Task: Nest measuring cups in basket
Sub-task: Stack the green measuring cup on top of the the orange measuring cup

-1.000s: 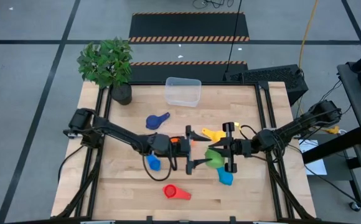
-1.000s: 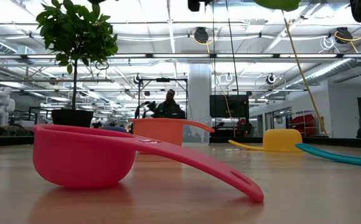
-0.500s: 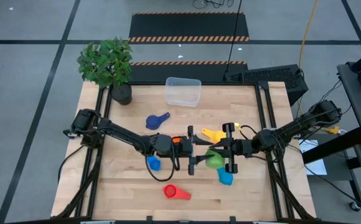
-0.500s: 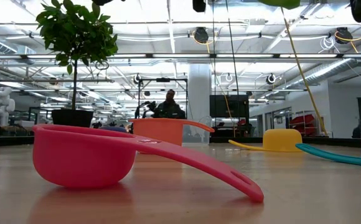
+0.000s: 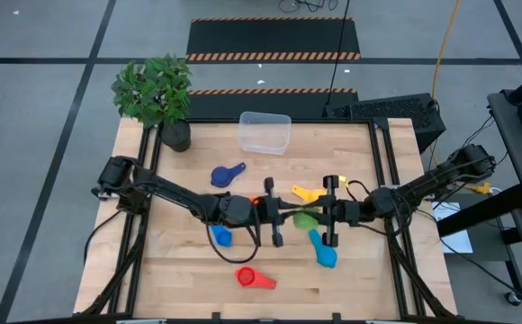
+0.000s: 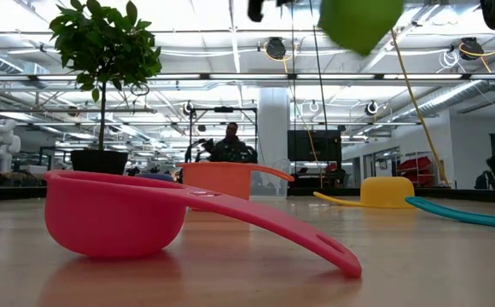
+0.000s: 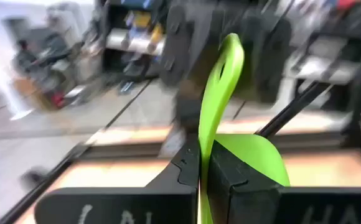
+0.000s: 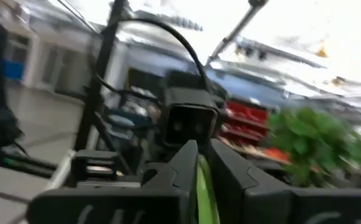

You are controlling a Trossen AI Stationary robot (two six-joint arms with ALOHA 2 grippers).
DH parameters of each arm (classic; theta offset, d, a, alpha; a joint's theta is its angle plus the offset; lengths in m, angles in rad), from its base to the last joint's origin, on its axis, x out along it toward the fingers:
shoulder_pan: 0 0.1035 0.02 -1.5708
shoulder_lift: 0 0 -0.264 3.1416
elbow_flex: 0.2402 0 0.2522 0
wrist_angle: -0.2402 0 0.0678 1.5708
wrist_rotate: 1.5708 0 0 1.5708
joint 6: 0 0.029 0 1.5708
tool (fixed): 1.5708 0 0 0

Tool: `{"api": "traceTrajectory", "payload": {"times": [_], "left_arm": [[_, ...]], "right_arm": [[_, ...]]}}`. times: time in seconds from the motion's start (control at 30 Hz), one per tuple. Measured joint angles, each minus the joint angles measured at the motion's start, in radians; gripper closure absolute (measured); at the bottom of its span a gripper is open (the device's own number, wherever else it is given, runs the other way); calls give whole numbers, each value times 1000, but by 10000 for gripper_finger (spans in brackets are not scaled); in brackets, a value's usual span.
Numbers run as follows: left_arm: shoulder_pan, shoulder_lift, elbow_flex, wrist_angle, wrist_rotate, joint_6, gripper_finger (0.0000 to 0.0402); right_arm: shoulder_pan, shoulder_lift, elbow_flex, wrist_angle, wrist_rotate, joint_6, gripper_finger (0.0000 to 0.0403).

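At counter centre, the left end effector (image 5: 277, 219) and right end effector (image 5: 331, 214) face each other with the green cup (image 5: 305, 219) between them, lifted off the wood. Left's fingers (image 7: 230, 180) are clenched on the cup's handle edge-on; right's fingers (image 8: 230, 171) also pinch a green sliver, barely parted, so this looks like a mid-air handover. The basket (image 5: 265, 132) waits at twelve o'clock, well apart. Other cups lie loose: dark blue (image 5: 227, 174), yellow (image 5: 310, 193), red (image 5: 254, 278), and light blue (image 5: 324, 252).
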Motion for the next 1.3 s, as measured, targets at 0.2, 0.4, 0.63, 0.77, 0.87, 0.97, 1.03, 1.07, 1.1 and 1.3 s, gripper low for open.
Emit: {"api": "traceTrajectory", "payload": {"times": [0.2,0.4,0.63,0.77,0.87,0.97,1.03,1.07,1.1,1.3], "left_arm": [[-18,-122,-3,-313,-355,-6,395],[-48,-218,-3,-608,-534,-41,395],[-56,-246,-3,-691,-541,-83,397],[-60,-233,-2,-666,-535,-56,397],[-67,-230,-2,-673,-531,-52,397],[-78,-232,-2,-672,-532,-51,397],[-88,-231,-2,-677,-531,-42,397],[-93,-231,-2,-680,-531,-37,397],[-97,-231,-2,-682,-531,-36,397],[-123,-231,-2,-703,-529,-36,397]], "right_arm": [[12,-36,2,-97,146,-33,319],[76,-37,70,-264,396,-107,249],[125,64,315,-664,591,-46,182],[149,175,415,-749,703,-86,167],[158,256,474,-747,773,-176,166],[163,327,520,-749,836,-269,165],[162,359,538,-749,868,-325,165],[161,373,547,-748,885,-344,165],[157,383,552,-741,892,-364,165],[142,408,561,-706,908,-415,165]]}}
